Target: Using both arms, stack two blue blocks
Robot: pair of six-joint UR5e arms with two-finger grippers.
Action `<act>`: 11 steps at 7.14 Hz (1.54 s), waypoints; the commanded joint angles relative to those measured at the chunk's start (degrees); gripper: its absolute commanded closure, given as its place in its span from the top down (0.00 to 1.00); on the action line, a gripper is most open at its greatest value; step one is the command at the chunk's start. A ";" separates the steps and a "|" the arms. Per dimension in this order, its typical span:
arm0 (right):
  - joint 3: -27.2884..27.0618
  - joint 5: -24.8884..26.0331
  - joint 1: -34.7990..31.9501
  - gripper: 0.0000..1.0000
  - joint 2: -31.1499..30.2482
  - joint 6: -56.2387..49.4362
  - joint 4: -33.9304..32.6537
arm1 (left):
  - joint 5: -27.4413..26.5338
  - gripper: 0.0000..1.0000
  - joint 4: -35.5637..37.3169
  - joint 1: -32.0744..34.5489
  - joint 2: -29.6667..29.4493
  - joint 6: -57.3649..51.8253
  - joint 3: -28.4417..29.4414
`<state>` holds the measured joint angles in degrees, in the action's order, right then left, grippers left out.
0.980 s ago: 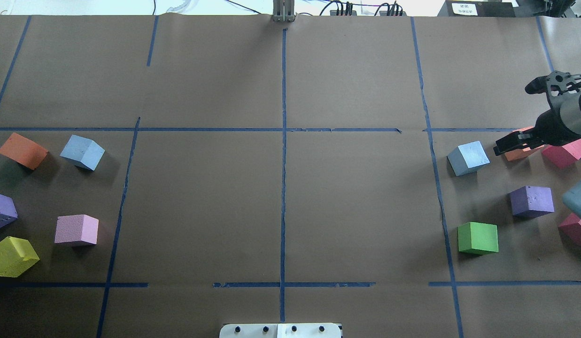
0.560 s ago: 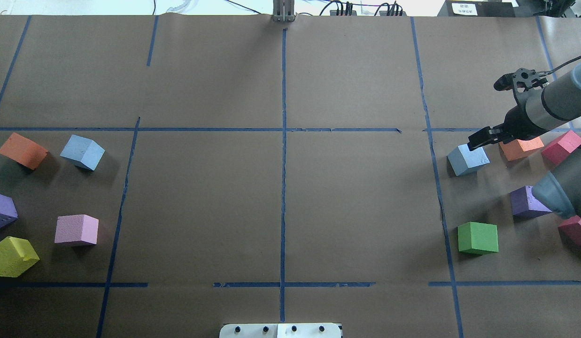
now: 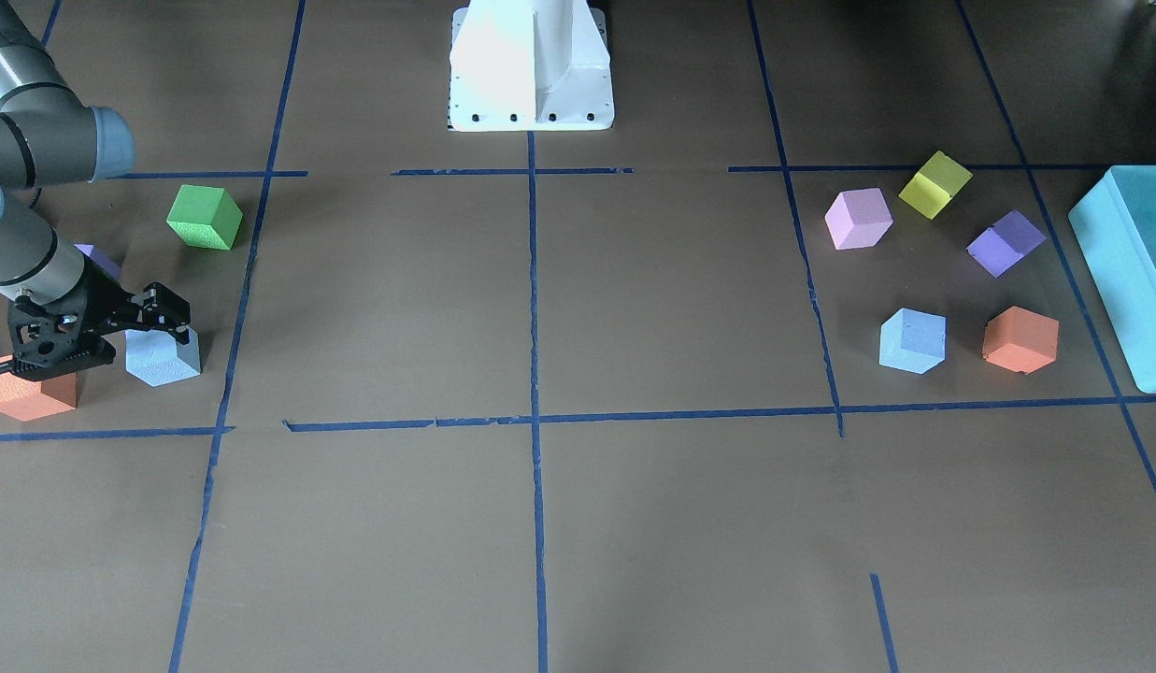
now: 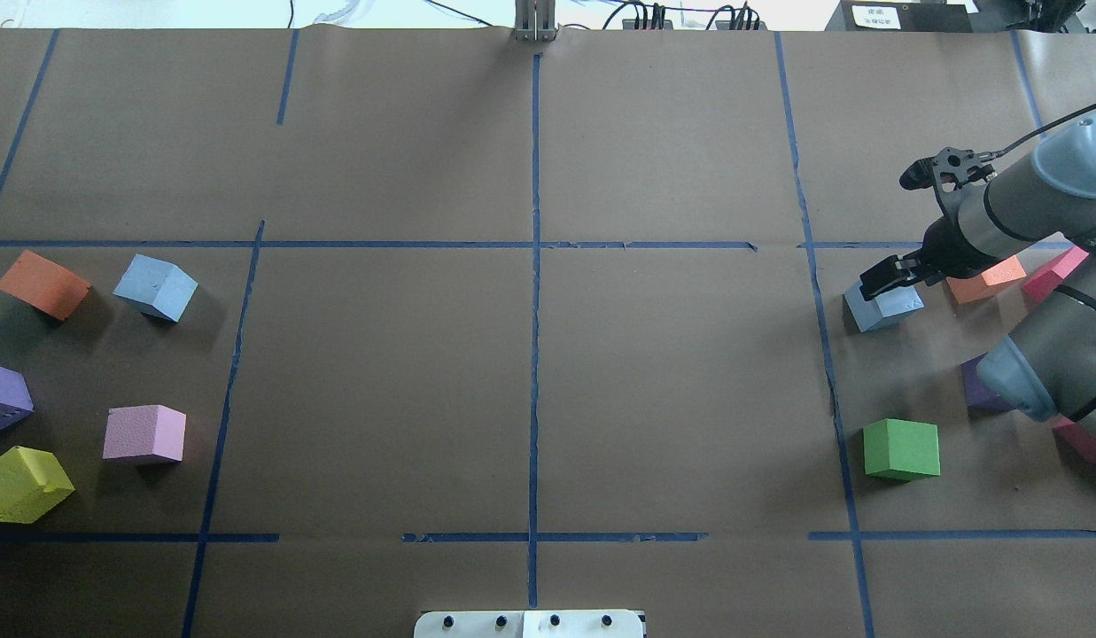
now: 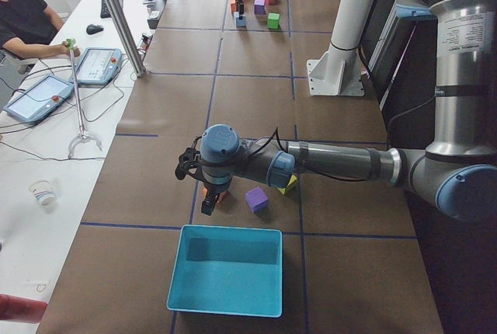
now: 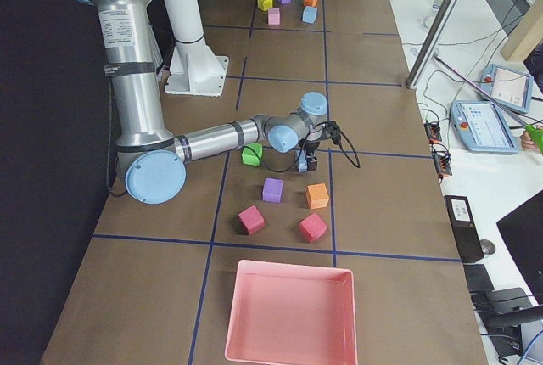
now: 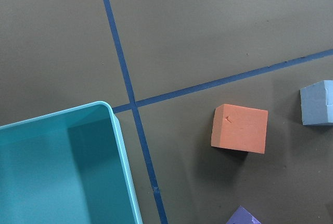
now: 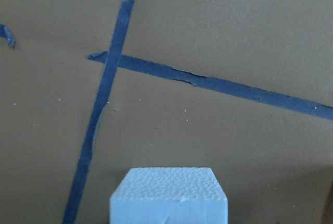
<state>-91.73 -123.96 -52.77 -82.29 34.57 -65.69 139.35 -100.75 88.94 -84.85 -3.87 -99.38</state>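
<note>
One pale blue block [image 4: 886, 307] lies at the right of the overhead view; it also shows in the front view [image 3: 164, 360] and at the bottom of the right wrist view [image 8: 169, 195]. My right gripper [image 4: 877, 282] hovers just above it, jaws apparently open and empty [image 3: 162, 316]. The other blue block [image 4: 155, 286] lies far left, beside an orange cube [image 4: 42, 283], and shows at the right edge of the left wrist view [image 7: 317, 103]. My left gripper [image 5: 206, 203] shows only in the exterior left view, above that orange cube; I cannot tell whether it is open.
Around the right block lie orange [image 4: 986, 276], red-pink [image 4: 1054, 270], purple [image 4: 980, 392] and green [image 4: 902, 449] cubes. On the left lie purple [image 4: 3, 399], pink [image 4: 144, 434] and yellow [image 4: 23, 483] cubes. A teal box [image 3: 1129, 271] and a pink tray [image 6: 288, 314] stand at the table's ends.
My right arm has swung in from the right edge; its gripper has moved left from over the orange cube to above the blue block. The blocks have not moved.
</note>
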 commanded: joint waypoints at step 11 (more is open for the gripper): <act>11.18 8.43 15.04 0.02 34.43 39.40 -0.39 | 2.95 1.00 0.03 0.00 0.03 0.53 -0.46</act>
<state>-85.22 -119.38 -40.81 -54.20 69.00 -64.82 142.27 -100.72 88.95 -84.81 -3.35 -99.85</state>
